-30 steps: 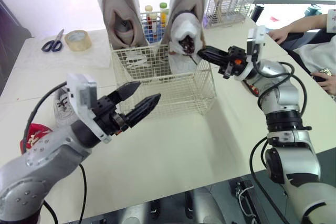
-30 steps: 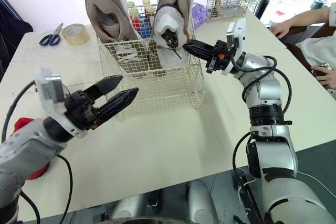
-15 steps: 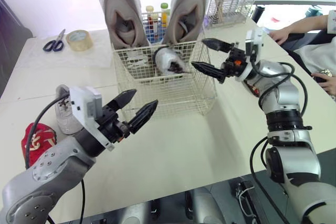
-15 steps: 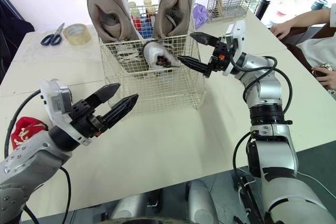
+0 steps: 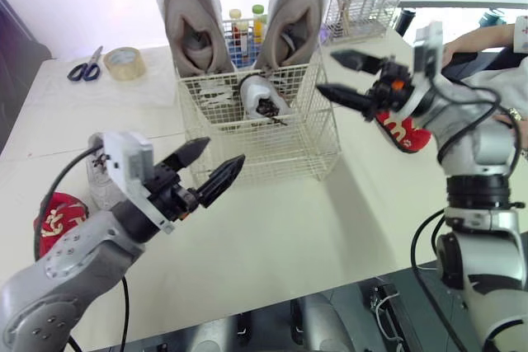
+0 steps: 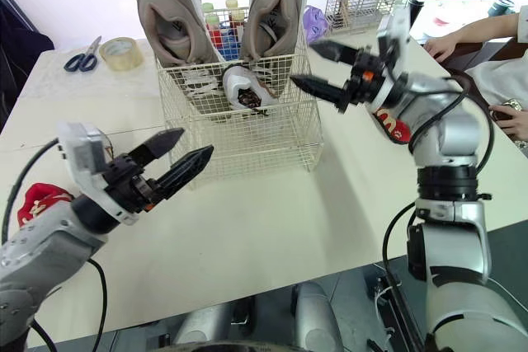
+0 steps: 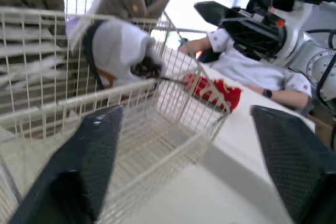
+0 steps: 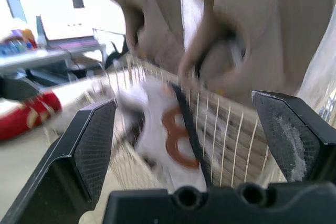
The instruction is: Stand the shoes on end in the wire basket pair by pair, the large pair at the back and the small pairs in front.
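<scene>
- Wire basket [image 5: 289,150] stands mid-table. The large pair [image 5: 188,18] is on end along its back wall, toes down.
- One small white shoe [image 5: 262,96] sits inside, in front of the right-hand large shoe. It leans rather than standing fully on end.
- Right gripper [image 5: 326,72]: fingers spread wide and empty, held clear of the basket's right side above a red shoe [image 5: 402,131] lying on the table.
- Left gripper [image 5: 224,151]: fingers parted and empty, hovering in front of the basket's left corner.
- Still out on the table by the left arm are the second white shoe [image 5: 101,193] and another red shoe [image 5: 56,218].
- Step in hand, as I judge it: completing the white pair.
  - The left arm is nearer the mate. It should grip at the heel collar and lower the shoe toe-down just beside the first.
  - The leaning shoe should be nudged upright so the red pair has room.
- Change noted:
  - A second ago the right gripper was clamped on the white shoe at the basket rim.
  - Half a second ago it had opened and the shoe had dropped in.
  - Now the arm has drawn back to the right and the shoe has settled lower.
  - The left gripper has barely shifted.
</scene>
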You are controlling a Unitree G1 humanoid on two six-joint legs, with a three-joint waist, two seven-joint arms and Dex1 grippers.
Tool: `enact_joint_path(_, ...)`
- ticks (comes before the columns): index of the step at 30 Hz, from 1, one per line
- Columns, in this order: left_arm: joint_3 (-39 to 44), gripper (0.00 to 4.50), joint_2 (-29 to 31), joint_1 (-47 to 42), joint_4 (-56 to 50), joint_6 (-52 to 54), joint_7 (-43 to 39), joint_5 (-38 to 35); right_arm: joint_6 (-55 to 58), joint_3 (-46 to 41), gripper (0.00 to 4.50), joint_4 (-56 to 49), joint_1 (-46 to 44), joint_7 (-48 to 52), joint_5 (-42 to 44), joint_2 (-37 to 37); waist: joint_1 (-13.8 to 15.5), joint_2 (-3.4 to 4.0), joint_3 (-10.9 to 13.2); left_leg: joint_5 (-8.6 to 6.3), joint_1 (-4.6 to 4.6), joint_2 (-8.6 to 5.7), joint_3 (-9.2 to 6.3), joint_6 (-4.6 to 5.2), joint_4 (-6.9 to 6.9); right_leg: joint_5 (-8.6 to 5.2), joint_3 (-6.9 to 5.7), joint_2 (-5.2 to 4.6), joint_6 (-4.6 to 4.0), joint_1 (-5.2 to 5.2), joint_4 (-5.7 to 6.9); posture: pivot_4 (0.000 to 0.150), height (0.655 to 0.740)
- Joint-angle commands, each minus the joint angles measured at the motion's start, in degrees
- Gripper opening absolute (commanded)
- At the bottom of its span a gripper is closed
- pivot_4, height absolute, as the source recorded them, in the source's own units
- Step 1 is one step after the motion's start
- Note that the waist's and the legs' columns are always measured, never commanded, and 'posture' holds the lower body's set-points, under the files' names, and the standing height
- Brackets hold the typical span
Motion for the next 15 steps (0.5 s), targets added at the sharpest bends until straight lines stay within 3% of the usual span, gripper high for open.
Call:
enact_joint_path(1,15.64,4.46,5.01,3.59,3.38,-1.65,1.97,-8.85,10.08,-2.85,4.5,-6.31,-6.54,1.59,9.09,-2.63,-0.14,0.0,0.0,-0.01,0.0,0.02,0.0,0.01,-0.03,0.0,0.0,0.01,0.0,-0.04,0.0,0.15,0.74)
enact_joint_path(5,31.81,4.46,11.38,12.23,15.89,4.64,-0.23,-6.04,19.89,1.74,4.5,-13.75,-10.26,0.28,13.0,-2.94,-0.33,-0.01,-0.03,-0.01,0.07,0.09,0.01,0.0,-0.24,-0.02,-0.05,0.01,-0.03,-0.11,-0.02,0.15,0.74)
enact_joint_path(8,34.7,4.46,17.46,12.7,31.12,7.99,-2.48,1.0,22.64,6.59,4.5,-20.94,-9.7,3.03,15.18,-1.54,-0.15,-0.01,-0.03,0.01,0.08,0.09,0.03,-0.03,-0.31,-0.03,-0.08,0.01,-0.05,-0.18,0.02,0.15,0.74)
enact_joint_path(12,29.36,4.46,27.28,8.67,50.8,14.88,-16.33,6.27,22.43,10.4,4.5,-23.55,-8.62,3.4,14.02,0.21,0.22,-0.2,-0.13,0.01,0.05,0.08,0.05,-0.04,-0.31,-0.03,-0.11,-0.02,-0.07,-0.4,-0.04,0.15,0.74)
enact_joint_path(15,17.57,4.46,34.85,2.58,65.57,18.39,-38.92,11.69,19.02,13.38,4.5,-23.26,-7.27,5.21,10.43,0.25,0.23,-0.28,-0.17,0.0,-0.01,-0.03,0.11,-0.04,-0.32,0.08,-0.17,-0.13,-0.22,-0.4,-0.23,0.15,0.74)
